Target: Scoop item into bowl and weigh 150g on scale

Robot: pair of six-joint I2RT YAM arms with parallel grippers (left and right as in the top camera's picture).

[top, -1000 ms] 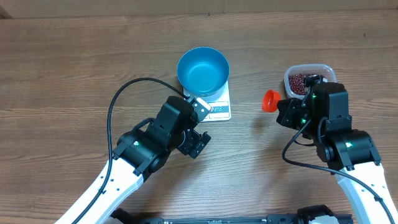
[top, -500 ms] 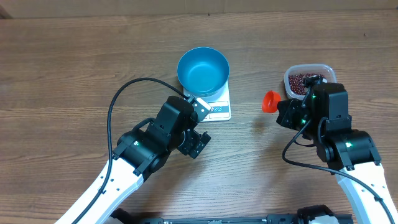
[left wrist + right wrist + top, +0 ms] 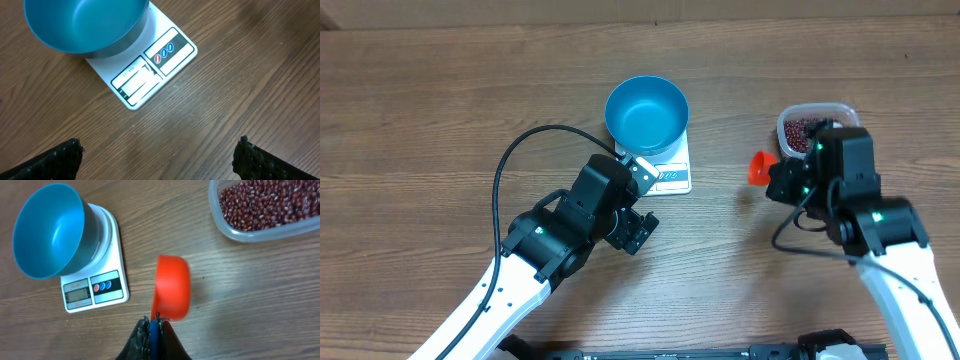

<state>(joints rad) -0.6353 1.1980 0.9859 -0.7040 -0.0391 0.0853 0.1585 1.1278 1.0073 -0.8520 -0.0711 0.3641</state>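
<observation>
Over on the left, the left gripper (image 3: 638,228) hangs above the wooden desk (image 3: 420,100) with its jaws spread wide and nothing between them. In its wrist view the two dark fingers (image 3: 55,160) sit at the bottom corners of the shot, with bare wood between. Just ahead of this gripper lies the scale (image 3: 150,70), white and flat, with its display window and three small buttons on the edge nearest the gripper. The bowl (image 3: 80,25) stands on the scale's far end, bright blue, upright and bare inside.

Moving right, the right gripper (image 3: 152,325) is clamped tight on the thin handle of an orange-red scoop (image 3: 171,287). The scoop's cup juts straight out ahead of the gripper, above bare desk. The cup shows as a blurred orange shape from the wrist, so what it carries, if anything, is hard to say. The bowl and scale lie ahead and to the left of this gripper, well apart from the scoop.

Ahead and to its right is a clear plastic tub (image 3: 240,232), and the beans (image 3: 265,205) fill it in a maroon heap.
</observation>
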